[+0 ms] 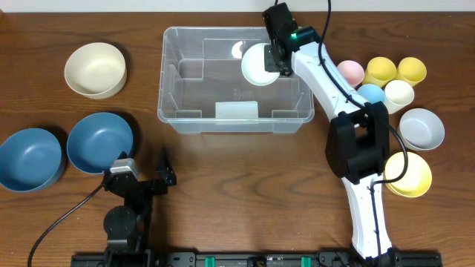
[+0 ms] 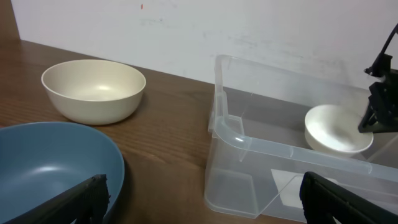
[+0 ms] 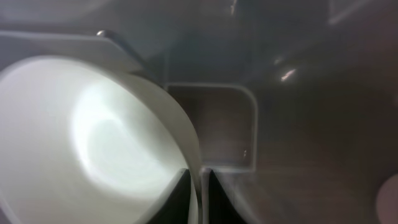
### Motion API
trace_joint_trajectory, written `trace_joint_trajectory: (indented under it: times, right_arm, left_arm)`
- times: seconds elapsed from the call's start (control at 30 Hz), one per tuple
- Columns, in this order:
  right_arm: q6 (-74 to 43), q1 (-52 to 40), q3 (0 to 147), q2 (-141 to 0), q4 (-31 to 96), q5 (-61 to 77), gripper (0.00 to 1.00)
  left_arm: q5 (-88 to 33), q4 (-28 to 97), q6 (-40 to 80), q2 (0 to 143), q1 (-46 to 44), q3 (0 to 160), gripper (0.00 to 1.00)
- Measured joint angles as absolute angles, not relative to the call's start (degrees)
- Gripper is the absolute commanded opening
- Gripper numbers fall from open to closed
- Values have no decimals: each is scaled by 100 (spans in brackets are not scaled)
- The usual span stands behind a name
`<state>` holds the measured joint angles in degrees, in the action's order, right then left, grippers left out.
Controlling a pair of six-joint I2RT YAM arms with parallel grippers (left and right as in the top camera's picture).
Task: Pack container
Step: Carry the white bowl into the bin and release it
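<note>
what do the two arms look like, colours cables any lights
Right arm: white links, chunky black joint housings, a black cable; the right hand is black with a small green light beside it. Left arm: all black, silver block at the wrist, trailing black cable; the left hand is black too.

Clear rectangular container point(image 1: 223, 78), upright, open-topped

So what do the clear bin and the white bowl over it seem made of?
Bin: likely thin moulded plastic, clear and glossy; the table shows through its walls, which catch glare. Bowl: probably hard plastic or melamine, smooth semi-gloss with a soft highlight; ceramic can't be excluded.
</note>
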<state>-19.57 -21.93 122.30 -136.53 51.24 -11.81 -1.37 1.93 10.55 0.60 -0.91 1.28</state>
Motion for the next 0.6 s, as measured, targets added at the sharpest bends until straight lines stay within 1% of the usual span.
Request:
trace_joint_trajectory:
  times: [0.07,0.17,0.3,0.37,0.47,0.6]
  right_arm:
    - [-1920,-2193,12230,-13653,5129,-1225,55]
    - [-1732,-2204,12239,-13653,5151,-1271,60]
    - [-1586,-2279,12449,-13653,5439,-1291,60]
    - [-1551,-2357,12803,-13653,5763,-1308,60]
    - [-1507,-2519,13522,-13653,6348,-1302,62]
    - [-1656,-2775,14824,-13605,7594,-1227,63]
  left_arm:
    - [-137,193,1055,60,-91,128,98]
    - [-137,193,1052,60,-91,128,98]
    - [-137,193,1052,60,-91,128,98]
    - [-137,193,1052,60,-91,128,98]
    - [-137,191,1052,60,-91,128,98]
    - [-137,191,1055,58,-91,128,98]
